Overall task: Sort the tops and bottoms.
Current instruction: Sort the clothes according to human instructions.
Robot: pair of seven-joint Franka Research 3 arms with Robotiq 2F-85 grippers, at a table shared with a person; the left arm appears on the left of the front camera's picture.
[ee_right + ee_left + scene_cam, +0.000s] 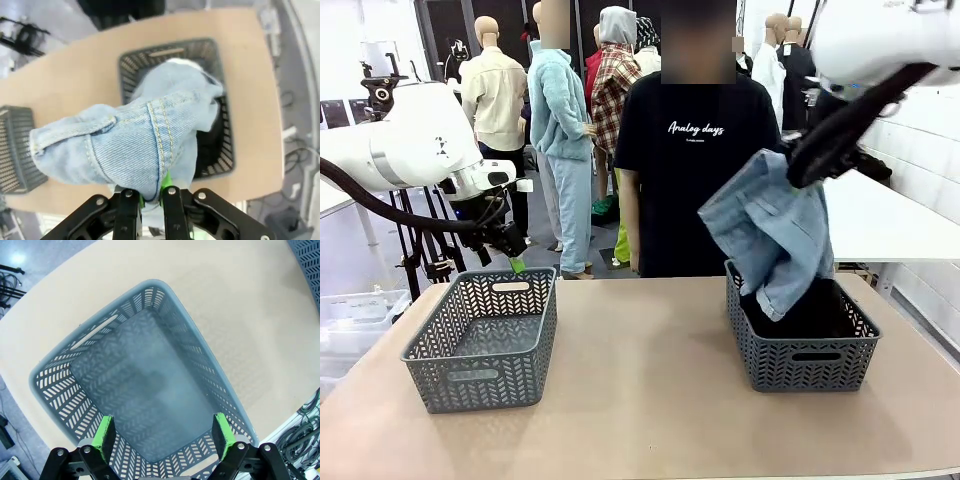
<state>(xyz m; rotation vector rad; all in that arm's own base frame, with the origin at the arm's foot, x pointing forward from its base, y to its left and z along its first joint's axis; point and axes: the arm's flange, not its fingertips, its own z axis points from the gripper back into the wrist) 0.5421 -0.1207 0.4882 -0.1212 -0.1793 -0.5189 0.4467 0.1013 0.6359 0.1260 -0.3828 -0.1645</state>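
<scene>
Pale denim bottoms pinched in right hand above right basket; left hand wide over empty left basket.

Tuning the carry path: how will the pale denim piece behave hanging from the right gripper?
Probably floppy: the pale denim garment drapes in loose folds from the right gripper, its low end near the right basket. Likely to swing and snag that rim if moved low. The pinch takes just one fold, so it might slip.

Pale blue denim bottoms; grey lattice baskets; tan table
</scene>
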